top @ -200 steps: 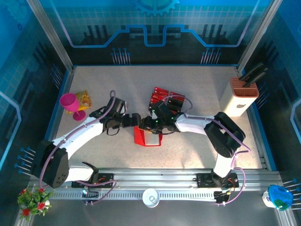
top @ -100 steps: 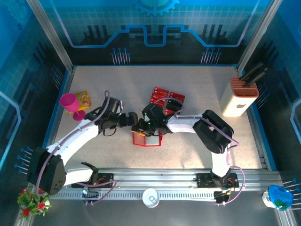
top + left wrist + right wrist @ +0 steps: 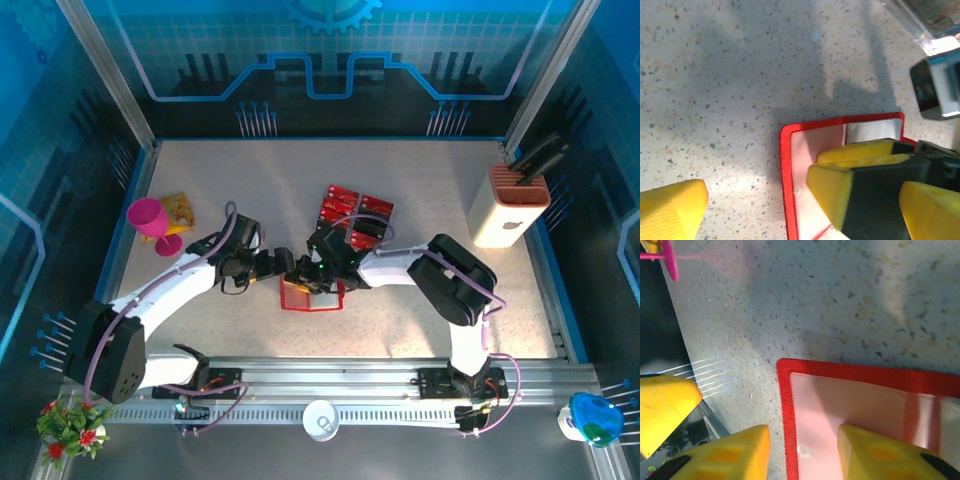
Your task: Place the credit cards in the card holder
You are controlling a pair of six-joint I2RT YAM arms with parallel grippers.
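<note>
Holder (image 3: 850, 400) open flat; red rim, pale inside.

Red card holder (image 3: 301, 303) (image 3: 785, 165) (image 3: 785, 405) lying open at mid-table, pale pink inside with a red rim, red-and-black credit cards (image 3: 342, 200) grouped just beyond it, slightly right

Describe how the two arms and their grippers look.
Both the left arm and the right arm have white links with bulky black joints, and thin purple cables loop along them. The left gripper and the right gripper are black with wedge-shaped yellow fingers, whose pads are faintly diamond-patterned.
</note>
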